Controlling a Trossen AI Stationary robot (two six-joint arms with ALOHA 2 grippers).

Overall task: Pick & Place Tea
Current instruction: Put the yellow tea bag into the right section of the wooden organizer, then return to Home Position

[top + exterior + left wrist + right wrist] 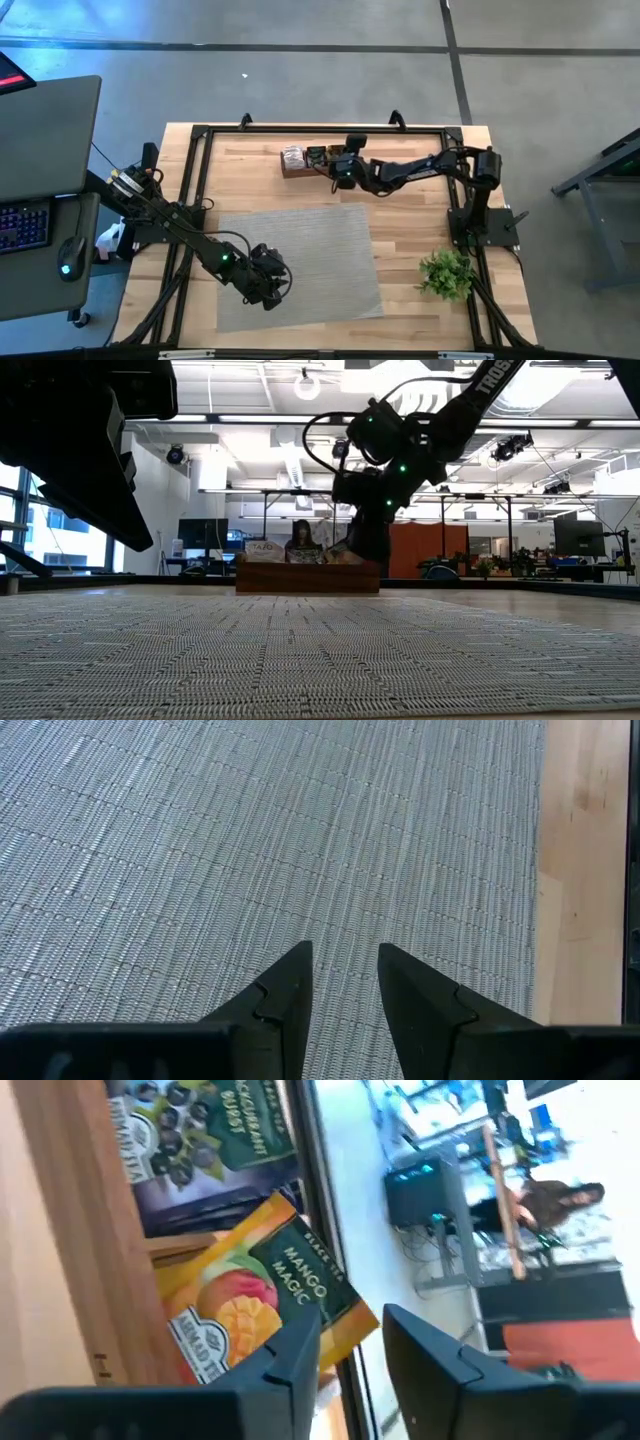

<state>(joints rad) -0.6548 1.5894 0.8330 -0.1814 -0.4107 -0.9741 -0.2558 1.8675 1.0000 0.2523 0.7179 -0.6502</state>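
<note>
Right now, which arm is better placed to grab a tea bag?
The right one. Its gripper hangs open at the tea box, a mango sachet just before its fingers. The left gripper sits over the bare mat, far off.

my left gripper (pixel 340 985) has matt black plastic fingers with smooth faces, over a grey woven mat (pixel 250 840), cloth-like, ribbed and rough. beside the mat the table (pixel 585 840) is pale wood, smooth, with a light sheen. my right gripper (pixel 350 1345) has the same dull black fingers. by it sits a glossy printed paper sachet (pixel 265 1305), orange and dark green, and behind it another glossy sachet (pixel 200 1150) in dark purple. the box (pixel 75 1230) holding them is brown wood, smooth-sanded, matt. the table frame (pixel 190 180) looks like black matt metal.
</note>
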